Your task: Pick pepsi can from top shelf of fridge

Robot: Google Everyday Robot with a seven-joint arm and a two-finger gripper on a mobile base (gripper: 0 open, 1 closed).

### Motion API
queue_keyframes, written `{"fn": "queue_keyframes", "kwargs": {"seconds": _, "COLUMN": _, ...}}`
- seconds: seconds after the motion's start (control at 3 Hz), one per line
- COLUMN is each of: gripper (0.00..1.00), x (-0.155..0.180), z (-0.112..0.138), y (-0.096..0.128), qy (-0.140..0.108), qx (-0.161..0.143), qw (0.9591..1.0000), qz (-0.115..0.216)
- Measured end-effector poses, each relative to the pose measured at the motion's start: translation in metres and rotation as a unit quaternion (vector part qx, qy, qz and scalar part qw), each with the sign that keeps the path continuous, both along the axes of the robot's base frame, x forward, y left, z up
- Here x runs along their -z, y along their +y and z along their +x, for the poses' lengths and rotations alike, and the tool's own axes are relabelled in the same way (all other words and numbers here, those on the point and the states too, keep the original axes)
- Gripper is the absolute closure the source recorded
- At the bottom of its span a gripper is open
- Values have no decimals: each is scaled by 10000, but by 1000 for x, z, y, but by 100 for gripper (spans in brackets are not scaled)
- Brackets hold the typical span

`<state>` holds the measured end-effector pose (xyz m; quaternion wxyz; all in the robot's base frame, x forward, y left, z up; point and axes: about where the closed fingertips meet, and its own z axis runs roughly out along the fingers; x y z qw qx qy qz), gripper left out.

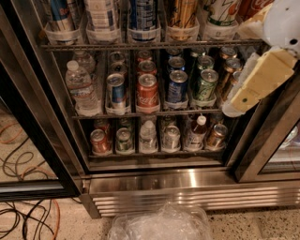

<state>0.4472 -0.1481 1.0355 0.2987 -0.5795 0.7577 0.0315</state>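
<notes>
The fridge (154, 187) showed its wire racks above a steel louvred base. Its top shelf (140, 45) ran across the upper part of the fridge, carrying tall cans in clear cups. A crumpled clear plastic bag (161, 225) lay on the floor in front of the fridge's base. The hand (243, 93) hung at the fridge's right side, level with the middle rack; it was open. The pepsi can (143, 13) stood upright on the top shelf, in the third cup from the fridge's left side.

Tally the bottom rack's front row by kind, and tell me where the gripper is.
Cans: 4
Bottles: 2
Total: 6
Gripper: upper right, in front of the middle rack's right end.
</notes>
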Motion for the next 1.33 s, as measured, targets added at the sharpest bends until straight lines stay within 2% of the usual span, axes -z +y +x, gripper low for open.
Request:
{"fn": "queue_keyframes", "kwargs": {"seconds": 0.33, "gripper": 0, "x": -3, "z": -2, "y": 42, "qy": -163, "qx": -210, "qw": 9992, "qz": 297}}
{"fn": "queue_keyframes", "kwargs": {"seconds": 0.67, "gripper": 0, "x": -11, "z": -14, "y": 103, "qy": -423, "qx": -460, "qw": 9938, "qz": 917}}
{"fn": "queue_keyframes", "kwargs": {"seconds": 1.0, "gripper": 0, "x": -39, "z": -35, "y": 162, "qy": -762, "qx": -727, "qw": 9863, "qz": 1270}}
{"fn": "queue_keyframes", "kwargs": {"seconds": 1.33, "gripper": 0, "x": -44, "z": -39, "y": 165, "qy": -812, "qx": -751, "qw": 9859, "qz": 1257}}
